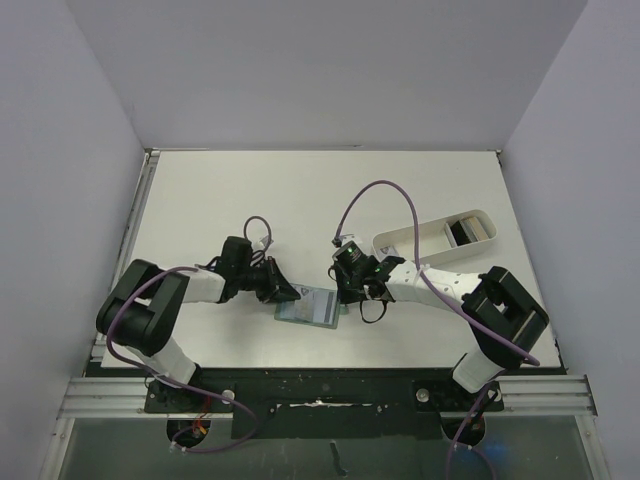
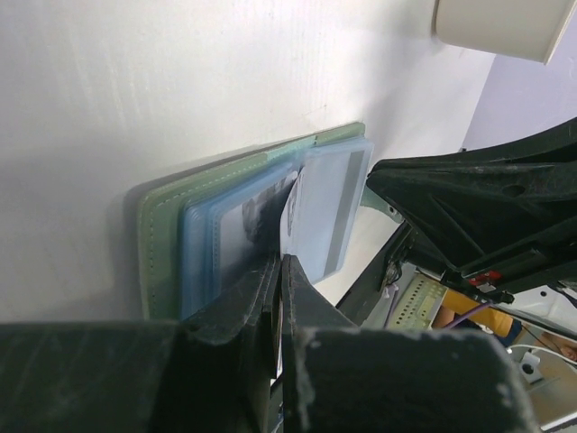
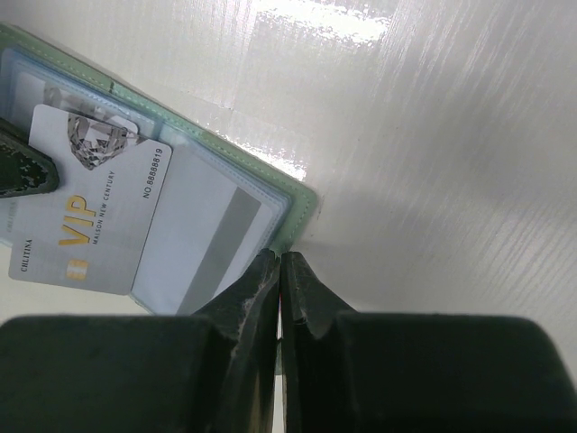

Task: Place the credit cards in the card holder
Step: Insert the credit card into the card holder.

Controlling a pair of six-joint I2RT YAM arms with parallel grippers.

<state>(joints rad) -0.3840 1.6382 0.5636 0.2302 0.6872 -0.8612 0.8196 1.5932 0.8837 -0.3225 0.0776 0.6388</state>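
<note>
The card holder [image 1: 310, 312] lies open on the table between both arms, with a grey-green cover [image 3: 305, 209] and pale blue slots [image 2: 203, 248]. A pale credit card [image 3: 95, 216] printed "VIP" lies askew on the open slots, overhanging the holder's near edge. My left gripper [image 1: 292, 293] is shut on that card's end by the diamond picture, its tips [image 2: 280, 260] over the holder. My right gripper [image 1: 349, 296] is shut with its tips [image 3: 279, 257] at the holder's right corner. Whether it pinches the cover does not show. A striped card [image 3: 212, 248] sits in a slot.
A long white oval tray [image 1: 400, 241] stands at the back right, behind the right arm, with more cards [image 1: 468, 230] lying in its far end. White walls close in the table on the left, back and right.
</note>
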